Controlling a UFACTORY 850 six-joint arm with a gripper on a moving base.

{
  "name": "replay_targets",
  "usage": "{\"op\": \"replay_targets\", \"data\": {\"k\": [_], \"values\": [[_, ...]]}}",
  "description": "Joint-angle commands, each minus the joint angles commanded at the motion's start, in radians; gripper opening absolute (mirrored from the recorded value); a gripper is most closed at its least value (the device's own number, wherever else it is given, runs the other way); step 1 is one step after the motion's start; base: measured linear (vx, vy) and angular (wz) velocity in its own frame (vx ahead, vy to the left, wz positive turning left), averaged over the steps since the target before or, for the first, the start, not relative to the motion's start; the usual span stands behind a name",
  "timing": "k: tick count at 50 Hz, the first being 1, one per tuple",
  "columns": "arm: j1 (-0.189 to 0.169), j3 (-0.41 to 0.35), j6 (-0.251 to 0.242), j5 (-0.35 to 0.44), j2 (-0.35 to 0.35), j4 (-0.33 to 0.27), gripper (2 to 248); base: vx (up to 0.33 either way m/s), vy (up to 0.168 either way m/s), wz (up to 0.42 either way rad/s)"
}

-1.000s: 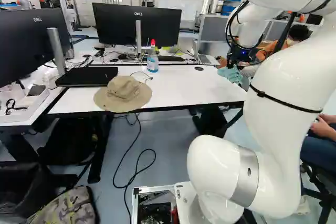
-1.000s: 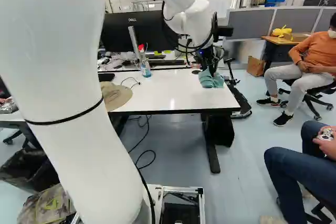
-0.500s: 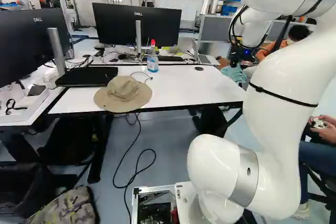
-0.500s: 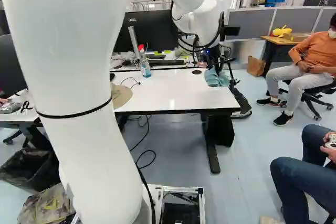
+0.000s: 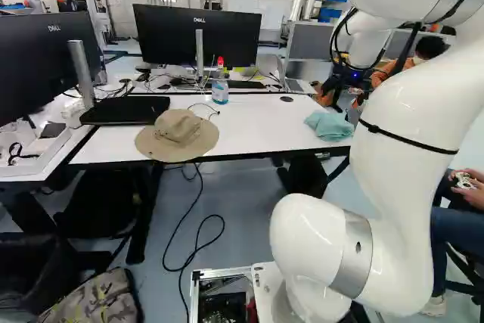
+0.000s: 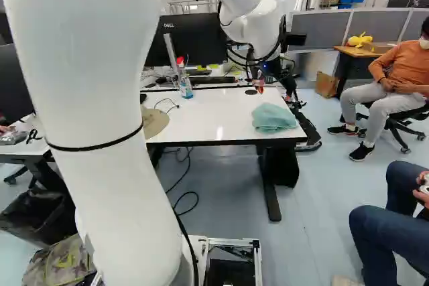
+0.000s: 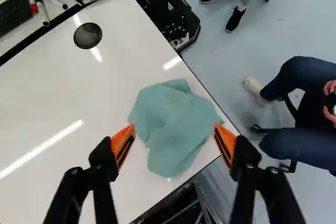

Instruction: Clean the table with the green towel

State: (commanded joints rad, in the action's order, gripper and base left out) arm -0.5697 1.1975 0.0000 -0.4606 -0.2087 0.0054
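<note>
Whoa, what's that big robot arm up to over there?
The white robot arm has a job: cleaning the table with the green towel. A moment ago the towel was up at its gripper, but now it has been let go and lies crumpled on the table, close to the edge. The gripper is open above it, holding nothing. A floppy hat and a spray bottle are on the table too.
</note>
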Motion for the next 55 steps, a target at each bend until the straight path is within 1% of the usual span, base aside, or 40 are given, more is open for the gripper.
{"op": "replay_targets", "data": {"k": [1,5,6,32,55], "values": [[0.000,0.000,0.000,0.000,0.000,0.000,217,0.000,0.000,0.000],[0.000,0.000,0.000,0.000,0.000,0.000,217,0.000,0.000,0.000],[0.000,0.000,0.000,0.000,0.000,0.000,247,0.000,0.000,0.000],[0.006,-0.012,0.000,0.014,0.005,0.000,247,0.000,0.000,0.000],[0.036,-0.071,0.000,0.085,0.031,0.000,247,0.000,0.000,0.000]]}}
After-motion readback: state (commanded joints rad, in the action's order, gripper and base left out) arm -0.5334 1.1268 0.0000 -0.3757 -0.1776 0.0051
